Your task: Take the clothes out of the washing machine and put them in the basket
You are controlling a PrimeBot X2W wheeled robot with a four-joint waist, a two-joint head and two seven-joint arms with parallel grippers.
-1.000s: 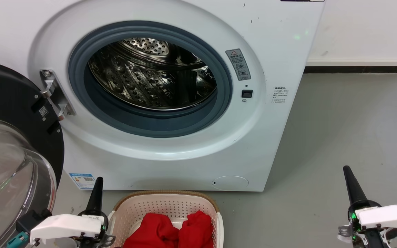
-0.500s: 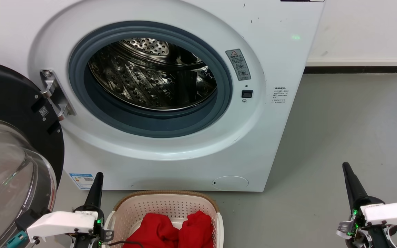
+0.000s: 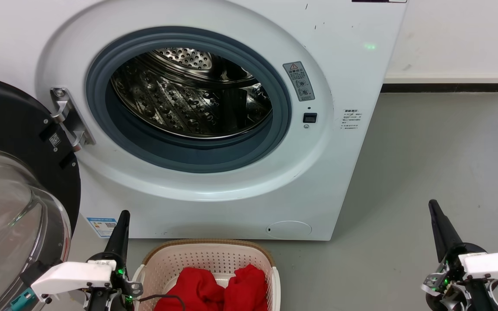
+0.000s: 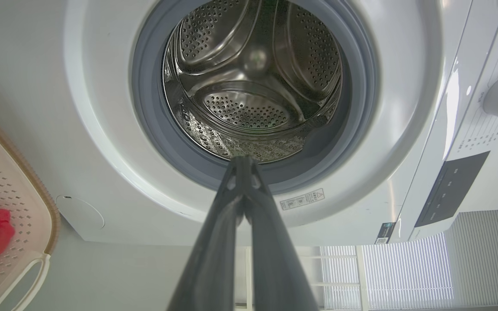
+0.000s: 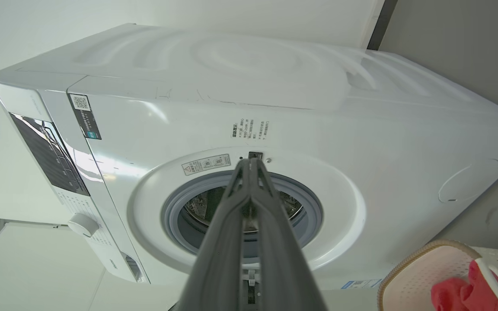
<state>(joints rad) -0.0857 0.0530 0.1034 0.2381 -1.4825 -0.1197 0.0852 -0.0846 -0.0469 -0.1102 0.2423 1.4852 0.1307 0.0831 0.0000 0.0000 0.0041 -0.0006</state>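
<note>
Clothes (image 3: 214,289), crumpled red, lie in the perforated basket (image 3: 205,259); left fingers (image 3: 119,235) and right fingers (image 3: 441,229) pressed together.

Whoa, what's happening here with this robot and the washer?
A robot is unloading laundry. The washing machine has its door open and its drum looks empty; the red clothes lie in the basket on the floor before it. Its left pincer and right pincer are shut, holding nothing, either side of the basket.

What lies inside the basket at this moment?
Red clothes lie bunched in the basket, with bare perforated wall behind them. What is under the clothes is covered, and the basket's near part is cut off.
</note>
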